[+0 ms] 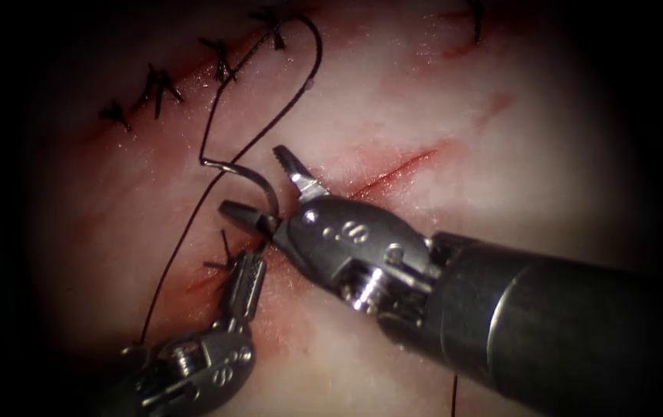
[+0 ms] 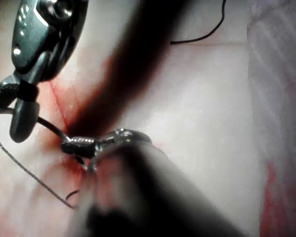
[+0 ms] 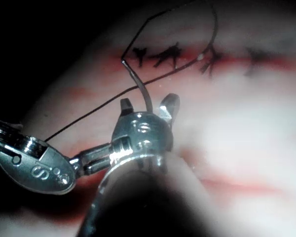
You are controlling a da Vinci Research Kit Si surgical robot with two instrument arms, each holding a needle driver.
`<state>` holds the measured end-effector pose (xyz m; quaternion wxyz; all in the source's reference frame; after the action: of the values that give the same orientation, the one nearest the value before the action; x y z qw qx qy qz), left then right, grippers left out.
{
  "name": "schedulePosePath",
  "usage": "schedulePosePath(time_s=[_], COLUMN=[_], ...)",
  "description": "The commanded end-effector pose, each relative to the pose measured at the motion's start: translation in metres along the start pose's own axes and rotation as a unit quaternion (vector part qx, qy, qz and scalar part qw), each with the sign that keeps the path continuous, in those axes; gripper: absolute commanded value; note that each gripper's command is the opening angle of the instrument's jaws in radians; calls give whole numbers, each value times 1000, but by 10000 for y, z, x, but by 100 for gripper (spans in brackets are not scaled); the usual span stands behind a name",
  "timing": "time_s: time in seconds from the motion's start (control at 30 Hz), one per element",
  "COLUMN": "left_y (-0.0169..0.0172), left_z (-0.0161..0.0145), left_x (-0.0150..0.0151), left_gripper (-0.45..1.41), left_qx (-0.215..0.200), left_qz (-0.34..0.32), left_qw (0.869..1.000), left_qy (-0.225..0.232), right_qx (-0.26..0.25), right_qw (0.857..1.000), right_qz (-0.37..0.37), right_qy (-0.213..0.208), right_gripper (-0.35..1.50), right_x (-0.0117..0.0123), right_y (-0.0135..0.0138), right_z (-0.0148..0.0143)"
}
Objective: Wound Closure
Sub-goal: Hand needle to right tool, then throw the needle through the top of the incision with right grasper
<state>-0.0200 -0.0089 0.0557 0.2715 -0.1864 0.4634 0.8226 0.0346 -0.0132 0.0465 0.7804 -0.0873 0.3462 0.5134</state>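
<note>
The needle (image 1: 250, 176) arcs above the tissue (image 1: 424, 108), just left of the open cut (image 1: 393, 174), trailing thread (image 1: 270, 127). The right tool (image 1: 270, 197) has its fingers spread wide around the needle's curve. The left tool (image 1: 245, 282) has its fingers shut on the needle, above the tissue.

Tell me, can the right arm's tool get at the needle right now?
Probably yes. The right tool has its jaws open around the needle, nothing between them. The left tool sits lower, jaws shut on the needle, holding it up to the right tool.
</note>
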Motion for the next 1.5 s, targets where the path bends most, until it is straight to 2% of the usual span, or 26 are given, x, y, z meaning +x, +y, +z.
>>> schedulePosePath(time_s=[0.03, 0.17, 0.3, 0.33, 0.37, 0.47, 0.57, 0.63, 0.7, 0.77, 0.87, 0.9, 0.93, 0.97, 1.13, 1.23, 1.33, 1.4, 1.5], left_y=[5, 3, -2, -3, -4, -6, -6, -7, -7, -6, -2, -1, 2, 3, 12, 17, 21, 24, 28], left_z=[6, 7, 8, 8, 8, 5, 0, -5, -8, -10, -16, -18, -21, -23, -34, -37, -36, -34, -29], left_x=[2, 2, 2, 2, 2, 1, 2, 3, 4, 5, 5, 5, 4, 3, 2, 6, 9, 10, 9], left_gripper=[-45, -45, 69, 79, 86, 88, 111, 115, 115, 115, 115, 115, 113, 113, 105, 94, 81, 61, 26], left_qx=[0, 3, 2, 4, 5, 10, 12, -10, -47, -73, -88, -91, -95, -99, -117, -128, -140, -154, -187], left_qz=[2, 19, 52, 50, 49, 32, -10, -36, -62, -76, -79, -77, -82, -84, -90, -88, -83, -82, -77], left_qw=[1000, 1000, 999, 999, 999, 999, 1000, 999, 995, 992, 991, 991, 990, 990, 986, 984, 983, 980, 971], left_qy=[1, 1, 1, 1, 0, 2, 5, 30, 56, 65, 63, 62, 62, 62, 77, 84, 89, 99, 126], right_qx=[1, 2, 1, 4, 9, 31, 66, 101, 154, 209, 282, 310, 358, 379, 416, 438, 471, 491, 507], right_qw=[1000, 999, 999, 999, 998, 998, 995, 991, 984, 973, 950, 940, 918, 907, 879, 855, 821, 799, 780], right_qz=[0, 48, 51, 54, 54, 56, 57, 56, 56, 17, -20, -24, -42, -62, -105, -120, -147, -159, -177], right_qy=[2, 1, -2, -2, 2, 25, 53, 62, 75, 97, 131, 141, 165, 175, 209, 249, 287, 308, 323], right_gripper=[-35, -35, -35, -35, -35, -35, -35, -35, -35, -35, -35, -35, -35, -35, -35, -35, -35, -35, -35], right_x=[2, 3, 4, 3, 3, 3, 4, 5, 5, 2, 0, -1, -1, -2, -6, -8, -8, -7, -4], right_y=[-5, -2, 6, 8, 11, 22, 37, 47, 55, 65, 81, 87, 95, 100, 121, 126, 129, 129, 126], right_z=[8, 8, 5, 4, 4, 2, 2, 3, 4, 4, 8, 10, 13, 16, 32, 41, 51, 57, 64])
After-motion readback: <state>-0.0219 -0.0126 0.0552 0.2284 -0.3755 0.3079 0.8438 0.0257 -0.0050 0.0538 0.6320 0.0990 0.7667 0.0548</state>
